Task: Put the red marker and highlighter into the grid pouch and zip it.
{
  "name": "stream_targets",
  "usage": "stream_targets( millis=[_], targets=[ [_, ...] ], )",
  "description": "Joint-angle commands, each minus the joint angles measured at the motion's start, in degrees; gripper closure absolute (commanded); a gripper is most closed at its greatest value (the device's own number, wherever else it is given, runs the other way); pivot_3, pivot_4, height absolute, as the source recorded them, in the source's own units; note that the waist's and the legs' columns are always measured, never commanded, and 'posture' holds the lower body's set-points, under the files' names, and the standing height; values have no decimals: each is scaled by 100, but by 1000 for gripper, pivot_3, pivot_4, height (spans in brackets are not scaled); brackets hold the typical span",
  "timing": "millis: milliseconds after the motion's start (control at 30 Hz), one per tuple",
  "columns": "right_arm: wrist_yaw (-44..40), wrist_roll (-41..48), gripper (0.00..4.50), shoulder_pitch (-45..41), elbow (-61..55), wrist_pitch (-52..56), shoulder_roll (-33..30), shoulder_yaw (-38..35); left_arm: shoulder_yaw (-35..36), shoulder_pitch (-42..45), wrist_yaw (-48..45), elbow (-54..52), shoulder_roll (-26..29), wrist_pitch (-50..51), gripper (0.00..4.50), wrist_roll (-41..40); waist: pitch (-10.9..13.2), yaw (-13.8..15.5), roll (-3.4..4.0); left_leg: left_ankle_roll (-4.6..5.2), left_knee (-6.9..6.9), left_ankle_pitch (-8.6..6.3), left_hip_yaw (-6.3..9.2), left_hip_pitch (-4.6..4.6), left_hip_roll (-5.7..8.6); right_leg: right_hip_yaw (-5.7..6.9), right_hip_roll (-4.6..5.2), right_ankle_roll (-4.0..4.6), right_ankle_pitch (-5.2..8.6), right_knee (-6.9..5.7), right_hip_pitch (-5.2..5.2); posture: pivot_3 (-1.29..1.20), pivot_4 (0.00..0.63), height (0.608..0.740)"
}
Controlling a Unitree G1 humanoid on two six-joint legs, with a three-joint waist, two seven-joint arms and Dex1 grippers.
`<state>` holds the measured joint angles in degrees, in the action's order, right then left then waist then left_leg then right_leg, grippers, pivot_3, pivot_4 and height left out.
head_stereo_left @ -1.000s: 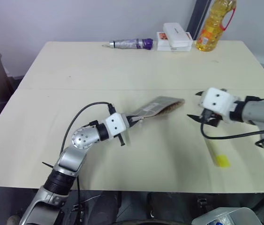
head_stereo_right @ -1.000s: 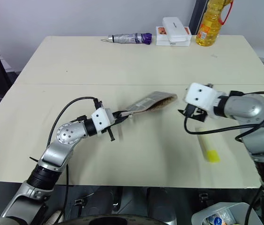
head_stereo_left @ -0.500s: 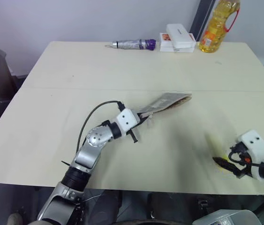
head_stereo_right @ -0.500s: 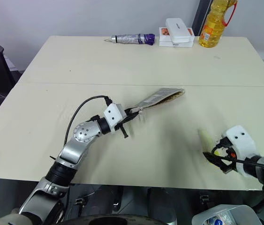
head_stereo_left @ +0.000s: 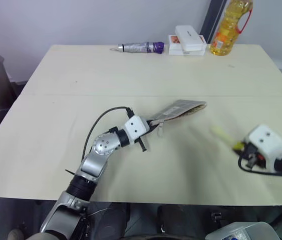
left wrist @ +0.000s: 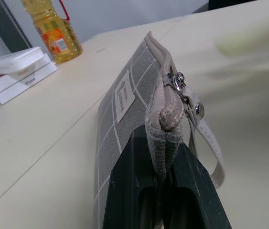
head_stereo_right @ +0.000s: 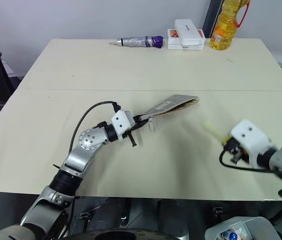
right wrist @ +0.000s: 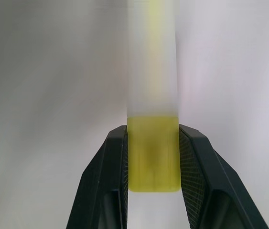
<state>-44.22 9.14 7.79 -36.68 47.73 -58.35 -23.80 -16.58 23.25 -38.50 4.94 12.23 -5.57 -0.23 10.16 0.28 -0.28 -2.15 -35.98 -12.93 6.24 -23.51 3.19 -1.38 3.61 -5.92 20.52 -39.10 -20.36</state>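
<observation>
The grid pouch (head_stereo_left: 181, 109), grey with white lines, a white label and a pale zipper pull, is held by its near end at mid-table. My left gripper (left wrist: 160, 138) is shut on that fabric end beside the zipper slider. The yellow highlighter (right wrist: 153, 95) with its pale barrel sticks out of my right gripper (right wrist: 153, 138), which is shut on its yellow cap. In the left eye view the highlighter (head_stereo_left: 221, 135) hangs above the table at the right, barrel end towards the pouch, with my right gripper (head_stereo_left: 238, 146) behind it. The red marker is out of view.
Along the table's far edge lie a silver-and-purple tube (head_stereo_left: 141, 47), stacked white boxes (head_stereo_left: 187, 39) and a yellow oil bottle (head_stereo_left: 227, 25). The table's front edge (head_stereo_left: 181, 202) runs some way nearer me than my right hand.
My right gripper dropped from beside the pouch to the highlighter near the front edge, shut on it and lifted it off the table. The left gripper kept its hold on the pouch.
</observation>
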Motion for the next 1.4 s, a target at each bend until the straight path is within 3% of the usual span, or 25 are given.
stream_targets(
  millis=[33, 267, 667, 1167, 1400],
  targets=[
    [-157, -126, 3638, -371, 72, -546, -412, 268, 77, 69, 55, -123, 22, -100, 4500, -15, 1, 22, -3, 0, -1, 0, 1, 0, 0, 0, 0, -2, 3, 1, 2, 0, 150, 740],
    [-202, -136, 3638, -1150, 420, -809, -616, 841, 50, 13, 112, -222, 25, -92, 4500, 29, 3, 34, -5, 3, -4, -2, -1, -6, 3, -1, 5, -4, 3, 6, 1, 0, 150, 740],
    [-317, -396, 3638, -1570, 853, -1204, -700, 1505, -15, -32, 62, -422, 125, -67, 4500, 43, 2, 27, -4, 3, -4, -2, 0, -6, 2, -1, 5, -4, 3, 5, -1, 0, 150, 740],
    [-837, -1347, 3638, -2277, 904, -2209, -1012, 2732, -327, -71, -319, -508, 499, -353, 4500, 268, 2, 9, -2, 2, -2, -2, 0, -6, 2, -1, 7, -4, 4, 5, -3, 0, 150, 740],
    [-1185, -1746, 3638, -3125, 740, -2603, -463, 3612, -466, -8, -639, -675, 573, -364, 4500, 186, 1, -25, -1, 2, -1, -1, 2, -6, 1, -1, 7, -4, 4, 5, -5, 0, 150, 740]
  ],
)
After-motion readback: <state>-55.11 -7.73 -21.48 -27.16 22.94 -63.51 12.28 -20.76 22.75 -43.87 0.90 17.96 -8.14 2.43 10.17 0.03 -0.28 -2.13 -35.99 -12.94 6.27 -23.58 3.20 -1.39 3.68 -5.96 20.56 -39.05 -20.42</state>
